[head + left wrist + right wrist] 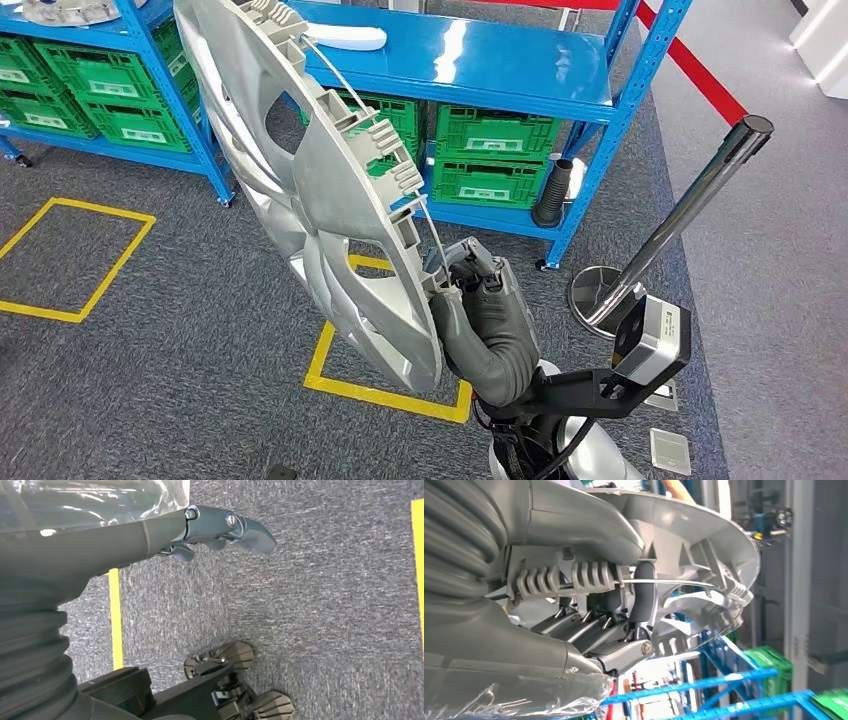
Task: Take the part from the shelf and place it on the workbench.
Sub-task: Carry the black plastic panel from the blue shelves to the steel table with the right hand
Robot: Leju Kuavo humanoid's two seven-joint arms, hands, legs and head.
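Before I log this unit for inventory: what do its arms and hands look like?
The right hand has dark grey jointed fingers with silver screws, and a grey ribbed cover at the wrist. A silver-and-black camera block sits on a black bracket. The left hand looks alike: grey ribbed cover, clear plastic wrap, dark fingers.

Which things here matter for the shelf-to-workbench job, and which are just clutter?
Job:
- silver wheel cover, gripped at its rim by the right hand
- blue shelf

Lying about:
- green crates
- chrome barrier post
- white part on shelf top
- yellow floor markings
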